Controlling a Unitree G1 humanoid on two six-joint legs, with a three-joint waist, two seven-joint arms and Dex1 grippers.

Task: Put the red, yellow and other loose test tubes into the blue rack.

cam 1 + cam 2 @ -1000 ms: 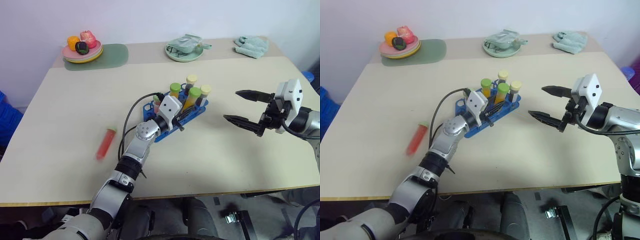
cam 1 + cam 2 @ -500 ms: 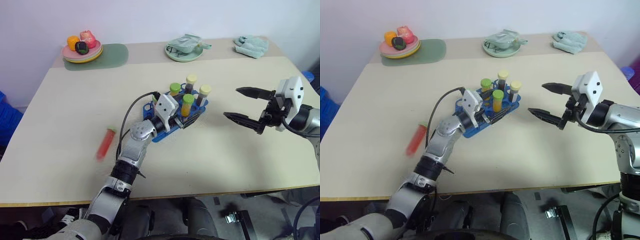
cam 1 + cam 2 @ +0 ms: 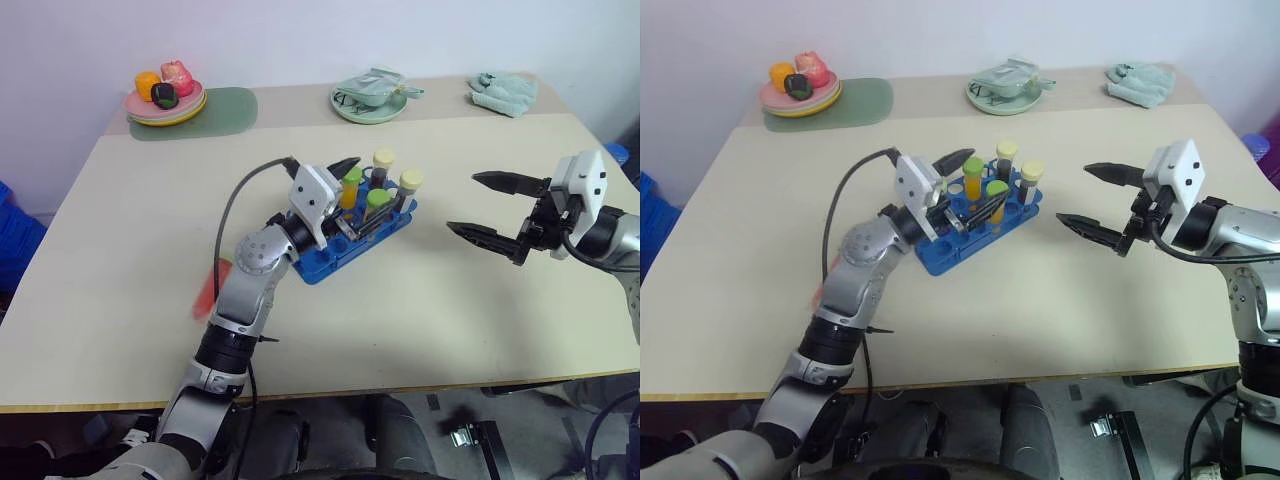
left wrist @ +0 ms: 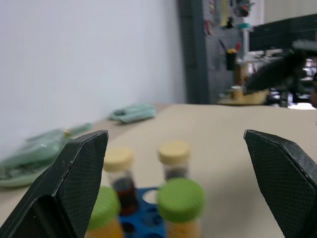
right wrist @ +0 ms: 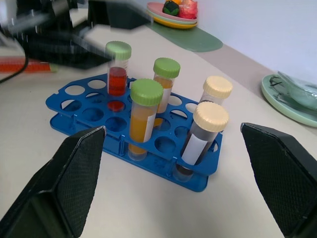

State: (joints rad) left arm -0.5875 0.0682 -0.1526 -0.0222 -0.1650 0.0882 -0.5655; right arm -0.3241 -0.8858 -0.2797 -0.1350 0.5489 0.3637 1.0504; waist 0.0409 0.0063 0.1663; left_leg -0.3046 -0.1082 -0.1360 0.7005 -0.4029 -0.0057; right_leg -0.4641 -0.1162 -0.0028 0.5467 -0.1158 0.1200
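**Test tubes: five racked, one red tube loose on worktop**

Blue rack [image 5: 130,130] stands near the middle of the beige worktop [image 3: 420,300]. Five capped tubes stand upright in it: a green-capped tube with red contents [image 5: 118,69], two green-capped tubes with yellow-orange contents [image 5: 145,115], and two cream-capped tubes with dark contents [image 5: 202,136]. Many holes of the rack are empty.

A red test tube [image 3: 208,297] lies on the worktop to the left of the rack, well apart from it and partly hidden behind the left forearm.

Left pincer [image 3: 975,187] hangs over the left part of the rack, above the caps, fingers spread wide, gripping nothing. Right pincer [image 3: 472,205] hovers above the worktop to the right of the rack, apart from it, fingers spread wide and empty.

At the far edge: a plate of toy food [image 3: 165,97] on a green mat [image 3: 225,107] to the left, a pale green dish [image 3: 368,95] in the centre, a teal cloth [image 3: 503,91] to the right.
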